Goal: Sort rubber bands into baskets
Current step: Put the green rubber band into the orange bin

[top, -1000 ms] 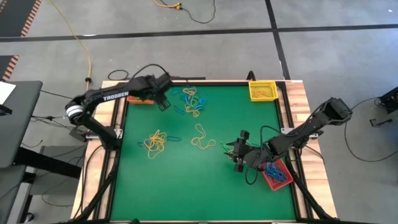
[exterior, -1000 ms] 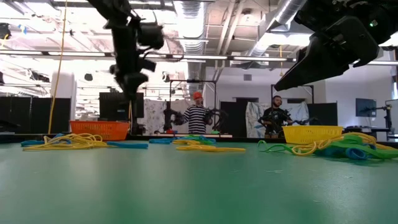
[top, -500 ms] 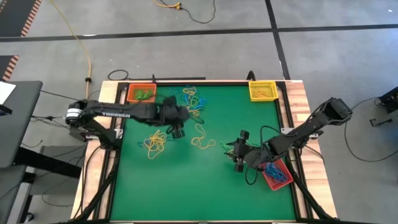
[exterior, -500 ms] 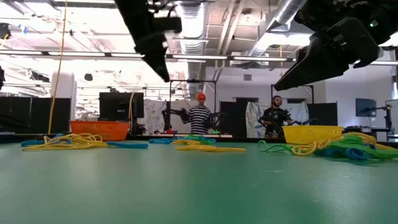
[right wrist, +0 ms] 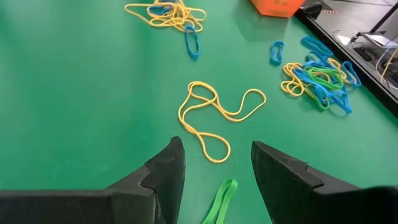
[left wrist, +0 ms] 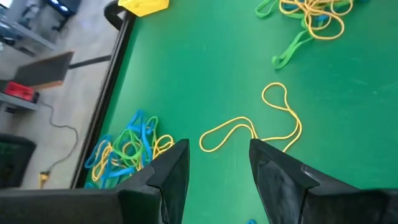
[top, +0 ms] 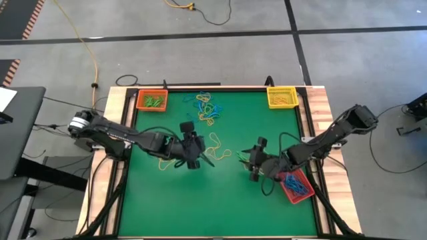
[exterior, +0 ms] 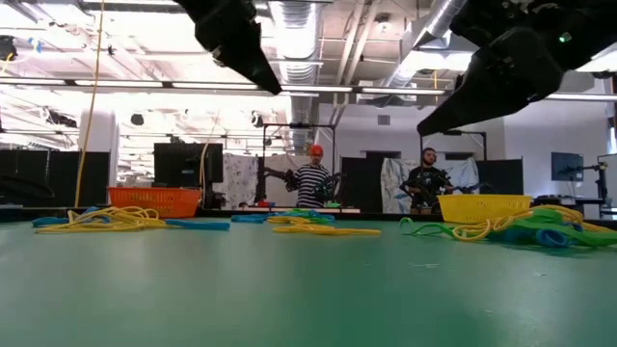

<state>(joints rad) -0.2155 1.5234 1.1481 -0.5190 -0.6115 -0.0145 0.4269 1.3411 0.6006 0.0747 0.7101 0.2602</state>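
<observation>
Left gripper (top: 193,151): fingers apart, nothing between them; hanging over the mid-table just beside the loose yellow loops (top: 215,145)
Right gripper (top: 255,161): fingers apart, empty; low over the right half of the table, near the red basket (top: 308,181), with a green band (right wrist: 219,201) lying just ahead of its tips
Loose yellow loops: stretched flat on the green table (top: 220,200) between the two grippers, untouched
Far cluster (top: 208,109): a mixed heap of blue, green and yellow bands near the far edge, between the orange basket (top: 139,101) and the yellow basket (top: 271,99)
Left cluster (top: 165,154): mostly yellow bands with some blue, by the left arm
Orange basket: far left corner, green bands inside
Yellow basket: far right corner, yellow bands inside
Red basket: right edge, blue bands inside
Progress: judged early to middling; each basket has a start, but three groups plus strays remain on the table
Next likely: either gripper could take the yellow loops or the green band
</observation>
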